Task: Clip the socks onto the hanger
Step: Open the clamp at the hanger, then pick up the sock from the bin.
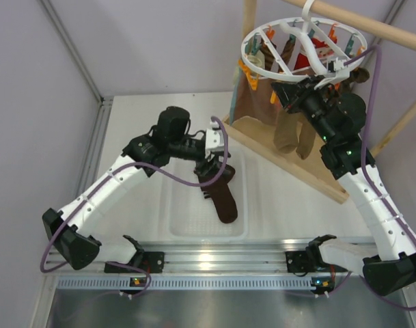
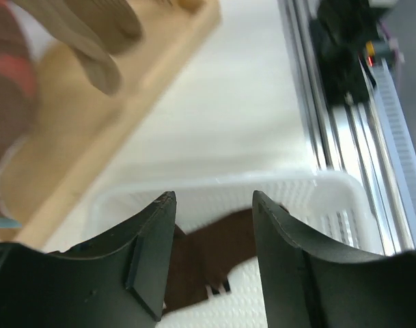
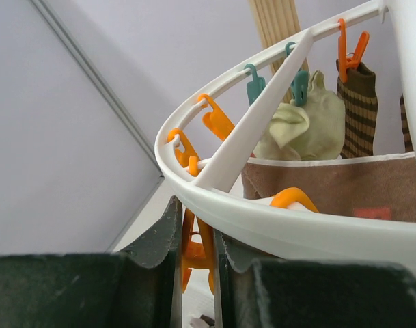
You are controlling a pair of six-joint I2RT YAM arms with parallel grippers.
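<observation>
A dark brown sock [image 1: 223, 196] lies in a white mesh tray [image 1: 187, 219] in the middle of the table. It also shows in the left wrist view [image 2: 214, 249], inside the tray wall [image 2: 310, 195]. My left gripper [image 1: 209, 169] is open and empty well above the tray. The white ring hanger [image 1: 251, 56] hangs at the upper right. My right gripper [image 1: 293, 87] is under its rim [image 3: 276, 222] and shut [image 3: 194, 213] on a hanging orange peg [image 3: 196, 247]. A second brown sock, with stripes, hangs on the hanger.
The hanger hangs from a wooden rod [image 1: 371, 24] over a wooden plank base [image 1: 296, 167]. Tan socks [image 1: 289, 133], a brown cloth [image 3: 330, 188], a pale cloth [image 3: 300, 130] and a striped sock [image 3: 358, 109] hang on pegs. A metal rail [image 1: 214, 263] runs along the near edge.
</observation>
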